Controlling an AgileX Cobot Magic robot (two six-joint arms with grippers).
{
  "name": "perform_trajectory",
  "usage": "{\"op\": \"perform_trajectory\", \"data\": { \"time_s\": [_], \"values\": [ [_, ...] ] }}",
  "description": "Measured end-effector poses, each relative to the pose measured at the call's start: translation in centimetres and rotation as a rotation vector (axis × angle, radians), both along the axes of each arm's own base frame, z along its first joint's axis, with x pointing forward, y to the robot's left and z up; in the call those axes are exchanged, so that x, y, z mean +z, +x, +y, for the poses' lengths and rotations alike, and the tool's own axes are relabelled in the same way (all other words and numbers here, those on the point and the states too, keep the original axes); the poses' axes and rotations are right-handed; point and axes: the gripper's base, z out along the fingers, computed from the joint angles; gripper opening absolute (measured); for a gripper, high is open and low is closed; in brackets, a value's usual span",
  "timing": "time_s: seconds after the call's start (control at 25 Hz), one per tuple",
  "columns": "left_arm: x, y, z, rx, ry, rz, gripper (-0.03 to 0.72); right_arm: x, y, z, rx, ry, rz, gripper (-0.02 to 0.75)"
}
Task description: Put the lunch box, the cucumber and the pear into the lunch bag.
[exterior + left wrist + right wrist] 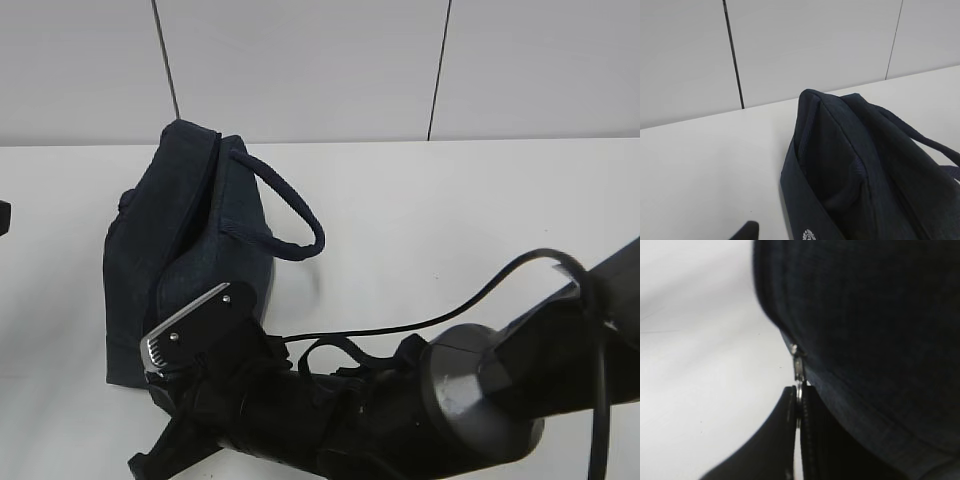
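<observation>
Right claw [799, 405] clamped on the zipper pull [798, 374] of the lunch bag [185, 260], left claw half open off-frame; unzip step, next needs a steady pull along the zipper.

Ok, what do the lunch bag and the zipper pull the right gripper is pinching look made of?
Lunch bag: dark navy woven fabric, matte, with a visible weave and a soft sagging shape. Zipper pull: looks like silvery metal, small and shiny, though blurred. The right gripper is shut on it.
</observation>
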Motion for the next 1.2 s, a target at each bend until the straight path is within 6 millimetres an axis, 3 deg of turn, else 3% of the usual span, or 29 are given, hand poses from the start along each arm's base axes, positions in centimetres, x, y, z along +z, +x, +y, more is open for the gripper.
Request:
{"op": "perform_trajectory", "data": {
  "time_s": [0.28,0.8,1.2],
  "values": [
    [-0.2,-0.1,-0.1,-0.011,0.008,0.024,0.341,0.7,-0.1,-0.2,0.004,-0.041,0.011,0.0],
    [-0.5,-0.1,-0.1,-0.02,0.015,0.048,0.337,6.5,-0.8,-1.3,0.035,-0.102,-0.034,0.0],
    [-2.9,1.2,-0.7,-0.057,0.057,0.214,0.336,9.1,-0.9,-1.5,0.038,-0.078,-0.065,0.0]
  ]
}}
